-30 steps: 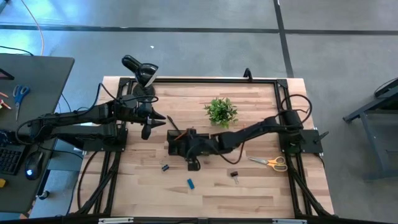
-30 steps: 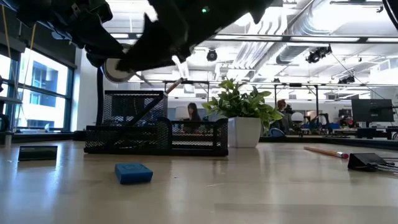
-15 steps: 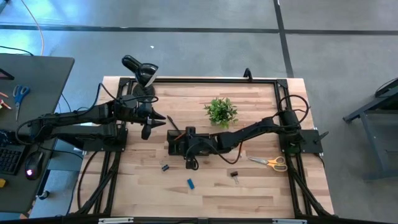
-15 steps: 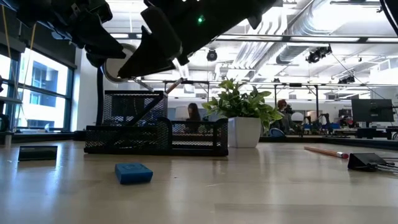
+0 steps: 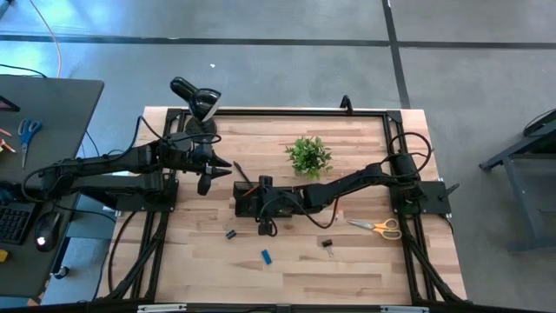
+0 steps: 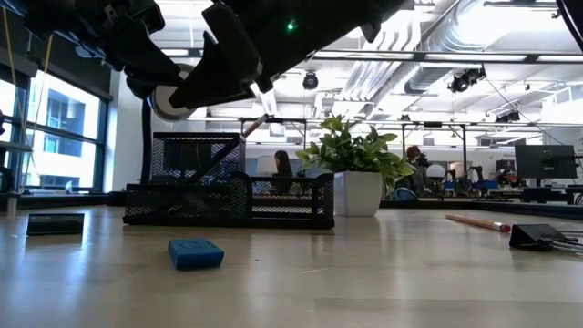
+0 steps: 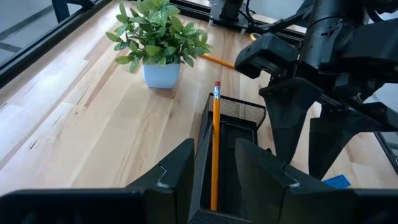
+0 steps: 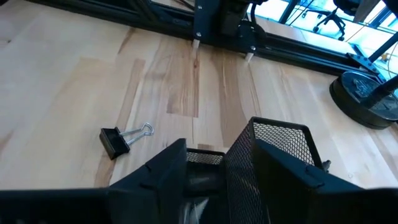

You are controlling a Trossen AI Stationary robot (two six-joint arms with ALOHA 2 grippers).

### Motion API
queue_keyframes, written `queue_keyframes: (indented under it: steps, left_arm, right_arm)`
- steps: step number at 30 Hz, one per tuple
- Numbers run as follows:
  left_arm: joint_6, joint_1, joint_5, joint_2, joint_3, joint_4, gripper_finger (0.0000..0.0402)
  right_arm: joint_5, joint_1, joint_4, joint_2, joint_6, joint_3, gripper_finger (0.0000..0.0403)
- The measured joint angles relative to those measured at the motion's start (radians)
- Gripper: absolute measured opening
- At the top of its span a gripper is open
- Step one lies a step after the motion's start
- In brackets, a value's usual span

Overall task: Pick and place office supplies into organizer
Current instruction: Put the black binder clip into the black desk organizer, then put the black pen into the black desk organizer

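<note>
Evidently a drop-off is in hand: the right gripper point(image 7: 305, 149) hangs just over the organizer point(image 7: 239, 109) near the middle of the tabletop, jaws apart with nothing seen between them, while the left gripper point(image 5: 213, 174) waits toward the left edge, likewise open and empty. By my judgement, the next move calls for lifting straight clear of the mesh walls, then reaching for a loose item. Count: one organizer, one pencil point(image 7: 215, 143) leaning inside it, one loose pencil point(image 7: 217, 60), two binder clips point(image 5: 232, 233), one blue eraser point(image 5: 266, 256), one pair of yellow scissors point(image 5: 378, 226) near the right edge.
</note>
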Motion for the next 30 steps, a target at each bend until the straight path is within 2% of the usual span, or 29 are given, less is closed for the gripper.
queue_keyframes:
  steps: [9, 16, 30]
  left_arm:
    - [0.000, 0.001, 0.000, 0.000, 0.000, -0.004, 0.0106]
    - [0.011, 0.000, 0.000, 0.000, 0.000, -0.018, 0.0106]
    - [0.048, 0.000, -0.015, 0.001, 0.000, -0.058, 0.0106]
  right_arm:
    - [-0.005, -0.007, -0.002, 0.000, 0.005, 0.000, 0.0194]
    - [-0.125, -0.006, -0.002, 0.000, 0.008, -0.001, 0.0193]
    - [-0.170, 0.010, -0.010, -0.001, -0.016, -0.001, 0.0176]
